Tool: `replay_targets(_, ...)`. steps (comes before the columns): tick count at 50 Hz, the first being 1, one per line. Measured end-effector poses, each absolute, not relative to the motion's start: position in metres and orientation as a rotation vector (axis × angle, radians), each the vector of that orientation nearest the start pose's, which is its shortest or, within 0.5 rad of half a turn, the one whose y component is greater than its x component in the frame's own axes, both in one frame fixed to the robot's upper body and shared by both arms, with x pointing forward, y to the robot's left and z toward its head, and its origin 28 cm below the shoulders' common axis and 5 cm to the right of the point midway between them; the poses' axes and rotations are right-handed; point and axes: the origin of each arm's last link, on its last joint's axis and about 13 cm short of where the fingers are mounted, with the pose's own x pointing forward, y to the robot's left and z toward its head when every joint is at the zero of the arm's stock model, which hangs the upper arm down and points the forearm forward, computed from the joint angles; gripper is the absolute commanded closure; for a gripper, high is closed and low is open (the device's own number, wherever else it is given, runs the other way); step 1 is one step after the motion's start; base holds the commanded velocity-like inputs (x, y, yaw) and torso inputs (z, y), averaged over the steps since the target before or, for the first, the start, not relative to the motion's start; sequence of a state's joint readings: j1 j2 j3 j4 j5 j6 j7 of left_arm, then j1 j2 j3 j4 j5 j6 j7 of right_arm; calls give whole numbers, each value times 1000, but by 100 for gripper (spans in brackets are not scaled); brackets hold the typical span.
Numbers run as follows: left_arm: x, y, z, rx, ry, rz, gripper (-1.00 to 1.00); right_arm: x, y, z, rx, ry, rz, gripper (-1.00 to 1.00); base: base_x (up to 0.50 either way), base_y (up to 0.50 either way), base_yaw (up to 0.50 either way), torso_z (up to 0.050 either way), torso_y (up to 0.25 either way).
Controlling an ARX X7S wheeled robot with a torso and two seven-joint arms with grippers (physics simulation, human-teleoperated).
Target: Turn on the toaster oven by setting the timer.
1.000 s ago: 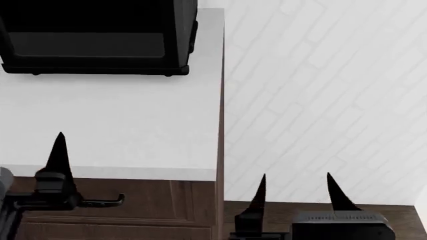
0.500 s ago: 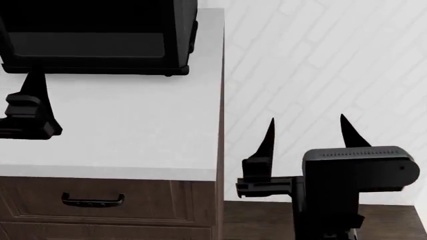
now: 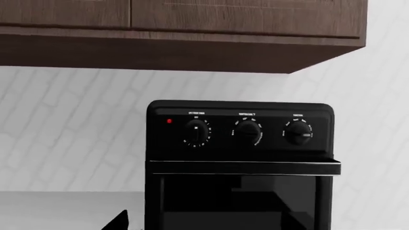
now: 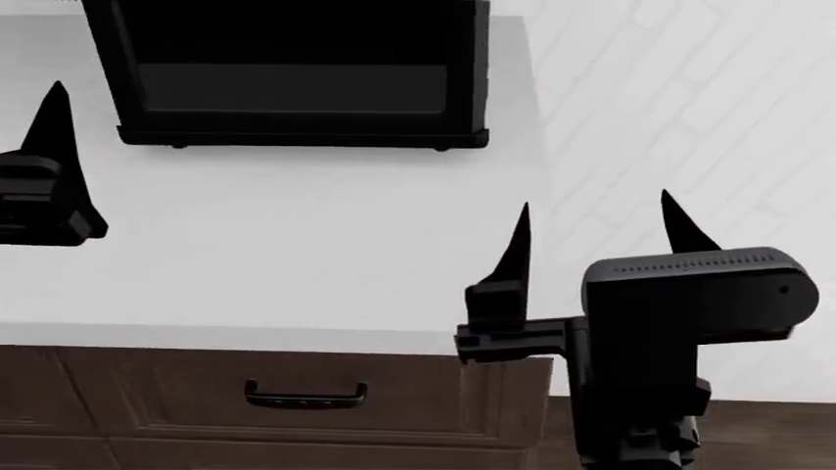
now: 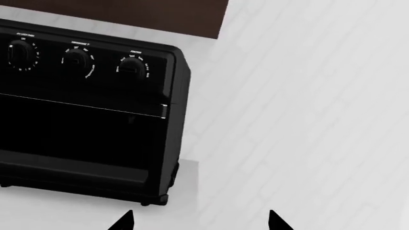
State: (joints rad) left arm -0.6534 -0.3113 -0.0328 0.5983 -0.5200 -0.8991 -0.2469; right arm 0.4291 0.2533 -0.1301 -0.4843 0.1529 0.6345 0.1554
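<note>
The black toaster oven [image 4: 294, 69] stands at the back of the white counter [image 4: 261, 264]. The left wrist view faces its front [image 3: 240, 187]: three round dials [image 3: 196, 132], [image 3: 248, 131], [image 3: 298, 132] and a red light [image 3: 168, 121] sit above the dark glass door. The oven also shows in the right wrist view [image 5: 83, 120]. Both fingers of my left gripper show, over the counter to the left of the oven. They are well apart, so the jaws stand open. My right gripper [image 4: 594, 201] is open and empty at the counter's right end, short of the oven.
A dark wooden wall cabinet [image 3: 191, 28] hangs above the oven. A white brick wall [image 4: 679, 98] runs behind and to the right of the counter's right edge [image 4: 542, 196]. A wooden drawer with a black handle [image 4: 304, 397] sits under the counter.
Both arms have risen from below the counter's front edge to above it. The head view has shifted, so the oven and counter now sit further right in it.
</note>
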Motion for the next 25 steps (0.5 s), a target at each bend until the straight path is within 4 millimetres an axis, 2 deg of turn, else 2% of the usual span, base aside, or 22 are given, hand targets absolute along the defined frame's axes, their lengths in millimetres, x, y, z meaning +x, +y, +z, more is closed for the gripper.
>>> replay_targets(25, 260, 241, 234, -24, -318, -35, -100, 261, -114, 172, -163, -261, 15, -100, 0, 500, 0, 0, 0)
